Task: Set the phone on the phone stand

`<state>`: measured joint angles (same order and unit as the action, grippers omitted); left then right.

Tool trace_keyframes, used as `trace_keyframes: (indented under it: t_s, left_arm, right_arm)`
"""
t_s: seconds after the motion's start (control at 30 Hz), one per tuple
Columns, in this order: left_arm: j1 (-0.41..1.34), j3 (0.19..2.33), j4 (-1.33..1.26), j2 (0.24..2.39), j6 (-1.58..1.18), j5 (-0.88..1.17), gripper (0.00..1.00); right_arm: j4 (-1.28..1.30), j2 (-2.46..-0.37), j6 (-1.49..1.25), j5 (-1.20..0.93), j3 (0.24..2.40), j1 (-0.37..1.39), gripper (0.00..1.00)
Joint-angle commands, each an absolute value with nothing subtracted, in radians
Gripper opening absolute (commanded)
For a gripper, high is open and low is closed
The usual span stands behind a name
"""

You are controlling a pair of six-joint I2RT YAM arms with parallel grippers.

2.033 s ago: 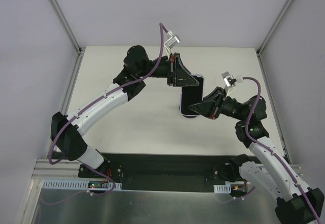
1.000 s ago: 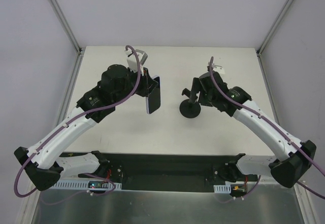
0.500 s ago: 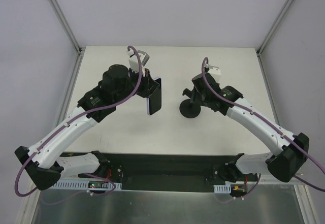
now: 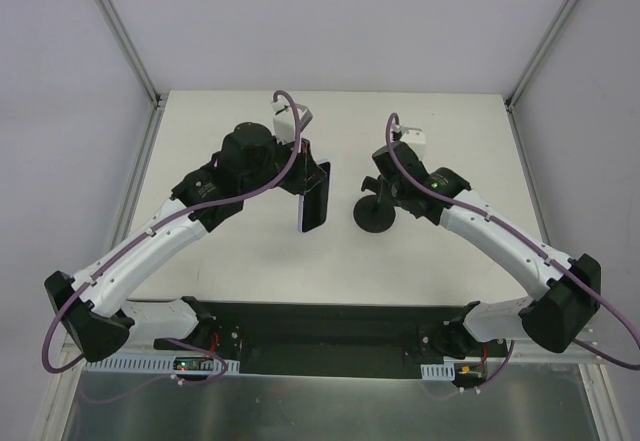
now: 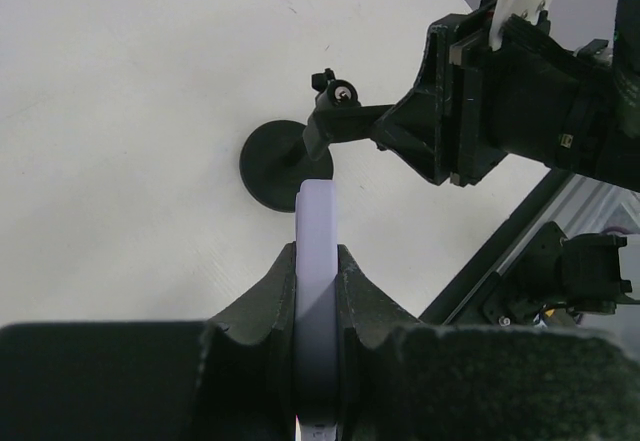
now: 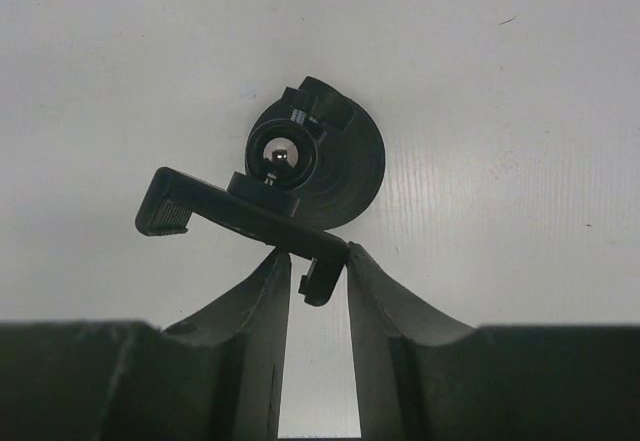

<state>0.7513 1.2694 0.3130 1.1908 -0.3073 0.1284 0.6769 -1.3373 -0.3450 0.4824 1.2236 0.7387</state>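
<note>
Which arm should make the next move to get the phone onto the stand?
Left. The left gripper clamps the phone edge-on beside the phone stand; the right gripper pinches the stand's bracket, so it is better left steadying that.

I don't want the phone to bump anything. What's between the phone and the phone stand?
Nothing is in the way. In the top view, only bare white table shows between the phone and the phone stand.
</note>
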Motion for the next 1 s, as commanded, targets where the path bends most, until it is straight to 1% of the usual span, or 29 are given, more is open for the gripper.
trace_keyframes:
  t_s: [0.0, 0.07, 0.1, 0.17, 0.2, 0.27, 0.33, 0.37, 0.43, 0.5, 0.53, 0.6, 0.63, 0.67, 0.73, 0.83, 0.93, 0.97]
  left_arm:
    - [0.749, 1.35, 0.239, 1.19, -0.336, 0.19, 0.0]
    - [0.749, 1.358, 0.239, 1.206, -0.337, 0.199, 0.0]
    - [0.749, 1.361, 0.238, 1.209, -0.344, 0.207, 0.0]
    - [0.749, 1.368, 0.236, 1.226, -0.348, 0.225, 0.0]
    - [0.749, 1.373, 0.235, 1.23, -0.353, 0.23, 0.0]
    - [0.75, 1.384, 0.227, 1.25, -0.354, 0.251, 0.0]
    - [0.75, 1.391, 0.207, 1.259, -0.35, 0.285, 0.0]
    - [0.749, 1.393, 0.198, 1.269, -0.345, 0.294, 0.0]
    - [0.749, 1.378, 0.141, 1.273, -0.333, 0.334, 0.0]
    - [0.749, 1.355, 0.072, 1.273, -0.31, 0.386, 0.0]
    - [0.749, 1.327, 0.004, 1.273, -0.302, 0.452, 0.0]
    - [0.749, 1.278, -0.098, 1.275, -0.287, 0.517, 0.0]
    - [0.749, 1.263, -0.185, 1.281, -0.284, 0.576, 0.0]
    - [0.749, 1.252, -0.219, 1.284, -0.282, 0.597, 0.0]
    - [0.747, 1.226, -0.318, 1.299, -0.284, 0.652, 0.0]
    - [0.749, 1.236, -0.363, 1.334, -0.284, 0.704, 0.0]
    - [0.749, 1.256, -0.406, 1.371, -0.27, 0.796, 0.0]
    - [0.749, 1.261, -0.426, 1.382, -0.256, 0.861, 0.0]
  right_arm:
    - [0.653, -1.351, -0.295, 0.488, 1.23, 0.744, 0.3]
    - [0.649, -1.351, -0.282, 0.486, 1.23, 0.742, 0.29]
    - [0.647, -1.35, -0.275, 0.485, 1.226, 0.742, 0.23]
    - [0.643, -1.35, -0.252, 0.482, 1.226, 0.744, 0.16]
    - [0.641, -1.35, -0.242, 0.48, 1.221, 0.742, 0.08]
    - [0.635, -1.35, -0.207, 0.462, 1.218, 0.741, 0.01]
    - [0.621, -1.345, -0.152, 0.416, 1.21, 0.738, 0.01]
    - [0.603, -1.342, -0.085, 0.355, 1.206, 0.735, 0.01]
    - [0.591, -1.325, -0.042, 0.321, 1.187, 0.732, 0.01]
    - [0.56, -1.292, 0.032, 0.249, 1.164, 0.712, 0.01]
    - [0.548, -1.276, 0.053, 0.223, 1.154, 0.704, 0.01]
    - [0.516, -1.235, 0.09, 0.145, 1.12, 0.665, 0.01]
    - [0.508, -1.224, 0.097, 0.106, 1.111, 0.641, 0.01]
    - [0.496, -1.212, 0.103, 0.027, 1.092, 0.62, 0.01]
    - [0.482, -1.18, 0.124, -0.055, 1.075, 0.565, 0.01]
    - [0.463, -1.149, 0.159, -0.147, 1.051, 0.532, 0.01]
    - [0.46, -1.144, 0.161, -0.225, 1.048, 0.523, 0.01]
    - [0.46, -1.146, 0.161, -0.236, 1.045, 0.523, 0.01]
